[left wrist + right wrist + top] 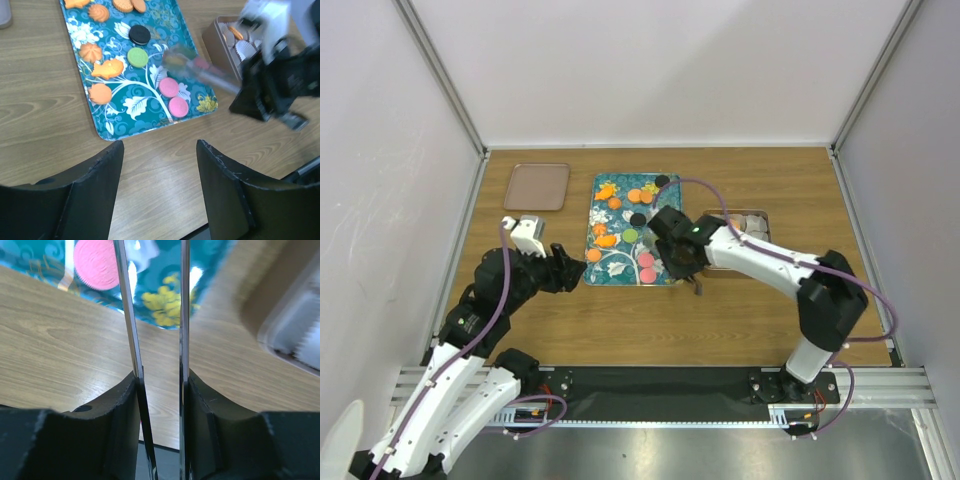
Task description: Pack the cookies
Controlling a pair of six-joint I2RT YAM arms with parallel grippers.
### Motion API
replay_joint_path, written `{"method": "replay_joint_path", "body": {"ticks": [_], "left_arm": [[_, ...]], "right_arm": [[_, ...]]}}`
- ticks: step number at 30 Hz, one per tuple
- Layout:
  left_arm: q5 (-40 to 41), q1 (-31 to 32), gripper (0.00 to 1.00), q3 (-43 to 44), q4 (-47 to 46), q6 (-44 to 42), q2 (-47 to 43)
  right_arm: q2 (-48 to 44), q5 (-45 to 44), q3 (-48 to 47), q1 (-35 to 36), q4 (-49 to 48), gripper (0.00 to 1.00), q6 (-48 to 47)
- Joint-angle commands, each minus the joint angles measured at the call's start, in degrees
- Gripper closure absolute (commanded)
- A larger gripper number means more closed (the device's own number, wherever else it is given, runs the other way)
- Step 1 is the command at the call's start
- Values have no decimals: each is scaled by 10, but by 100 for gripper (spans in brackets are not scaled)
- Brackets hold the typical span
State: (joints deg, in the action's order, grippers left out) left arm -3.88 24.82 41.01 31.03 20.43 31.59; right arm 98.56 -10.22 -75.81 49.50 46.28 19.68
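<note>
Status: early, I'd judge. Most cookies are on the tray mid-table: two pink at its near right, green and black further in, orange ones toward the far end. The tin just right of the tray holds paper cups. At least one orange cookie is in it, the rest of the fill is hard to read. Right gripper is clamped on tongs at the tray's near right corner, by the pinks. Blades apart, tips blurred — can't tell if they carry anything. Left gripper is spread wide, empty, over the table by the tray's near left corner. Left to do — nearly the whole tray.
</note>
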Motion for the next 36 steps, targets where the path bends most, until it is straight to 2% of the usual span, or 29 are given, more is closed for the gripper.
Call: {"method": "replay_joint_path", "body": {"ticks": [1,7,12,13,16,24,36], "left_arm": [[-20,5,34,19,-3,-14,12],[-23,5,35,36,16,-35,11],[-45,5,35,24,3,-37,12],[-45,5,35,22,2,-38,11],[-46,5,34,16,-3,-37,7],[-38,16,33,12,-4,-36,-3],[-31,17,33,10,-5,-35,-10]], "right_arm": [[-78,-34,-27,-35,19,69,8],[-182,-36,14,-134,41,68,13],[-249,-30,108,-239,30,66,16],[-263,-21,120,-280,28,66,16],[-281,4,159,-329,6,66,16],[-247,31,164,-367,-23,66,9],[-220,48,181,-381,-54,64,0]]}}
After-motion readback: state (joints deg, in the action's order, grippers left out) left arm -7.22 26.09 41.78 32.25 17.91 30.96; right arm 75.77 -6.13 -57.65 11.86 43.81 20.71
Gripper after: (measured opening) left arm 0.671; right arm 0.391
